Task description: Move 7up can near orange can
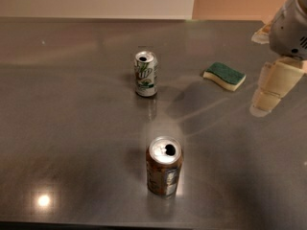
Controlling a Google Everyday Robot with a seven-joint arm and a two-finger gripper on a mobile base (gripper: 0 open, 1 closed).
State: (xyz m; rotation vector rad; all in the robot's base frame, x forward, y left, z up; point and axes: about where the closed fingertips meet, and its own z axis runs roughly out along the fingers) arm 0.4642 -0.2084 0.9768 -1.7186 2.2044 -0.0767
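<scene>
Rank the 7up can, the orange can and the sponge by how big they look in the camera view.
1. orange can: largest, though nearest the camera.
2. 7up can and sponge: too alike to rank.
The gripper hangs at the right edge, right of the sponge.

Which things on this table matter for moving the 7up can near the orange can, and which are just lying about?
Job:
- 7up can, upright, farther back
- orange can, upright, nearer the camera
- gripper, at the right edge, apart from both cans

Lying about:
- green-topped sponge, to the right of the 7up can
</scene>
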